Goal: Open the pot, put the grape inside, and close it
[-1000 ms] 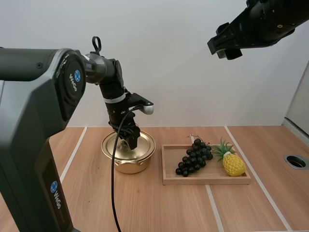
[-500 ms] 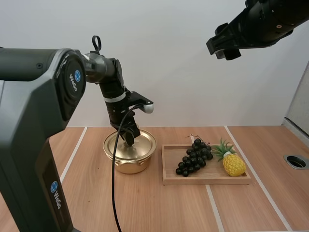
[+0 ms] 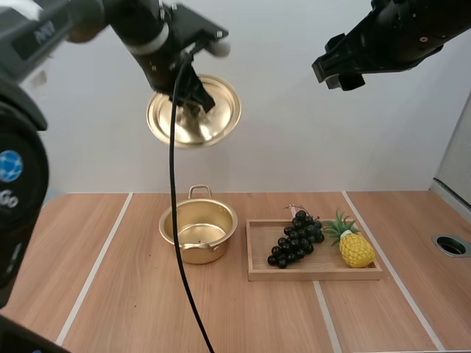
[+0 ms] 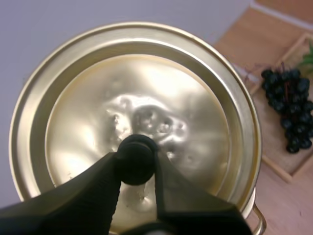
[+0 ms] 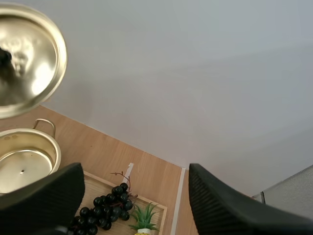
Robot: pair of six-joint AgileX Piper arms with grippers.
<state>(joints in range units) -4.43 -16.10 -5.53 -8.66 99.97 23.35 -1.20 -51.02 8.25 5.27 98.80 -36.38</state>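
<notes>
My L gripper [image 4: 137, 164] pinches the knob [image 4: 136, 157] of the lid [image 3: 173, 121], high over the open pot [image 3: 166, 220]; R gripper [image 5: 134, 196] spread wide. Risk, imo: knob slips, lid drops.

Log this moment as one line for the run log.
left gripper shut on lid knob, held high above open pot | right gripper open, high | grapes on tray
</notes>
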